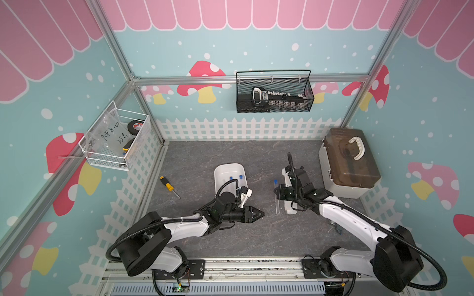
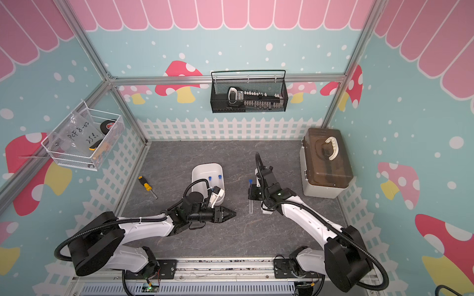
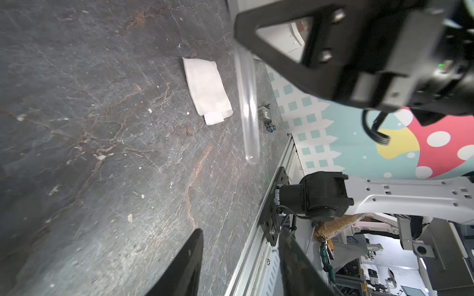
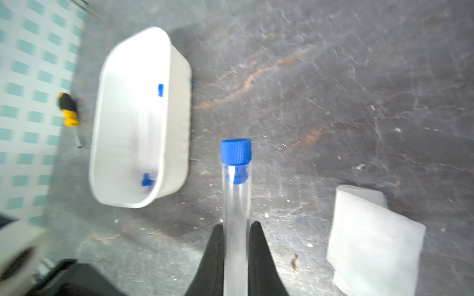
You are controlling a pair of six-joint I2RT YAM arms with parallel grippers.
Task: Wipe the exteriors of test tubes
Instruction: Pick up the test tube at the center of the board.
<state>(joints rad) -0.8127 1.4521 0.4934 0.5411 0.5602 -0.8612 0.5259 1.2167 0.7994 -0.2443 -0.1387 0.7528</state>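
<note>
Tube (image 4: 236,200) is in your right claw (image 4: 236,226): jaws closed tight on the clear body approx mid-length, blue cap (image 4: 236,151) sticking out past the tips. In both top views its long axis runs near-to-far, cap end twd the back wall, rounded end twd the arm bases. The left wrist view suggests it's lifted off the bench (image 1: 205,159), not lying on it. Left claw (image 1: 262,214) sits just left of the tube's rounded end, tips aimed at it, jaws part open w/ nothing btwn them. The relation to watch: the pad (image 3: 207,87) lies flat on the bench on the far side of the tube from the left claw, close under the right wrist. So the free arm has to go past or under the tube to reach it. I'd judge the hold done & the wipe not begun, pad untouched. Left arm is the only free one, though the pad's nearer the right. Tray (image 1: 217,174) sits further left & back w/ two more caps (image 1: 231,177) showing; other tubes I can't make out.
</note>
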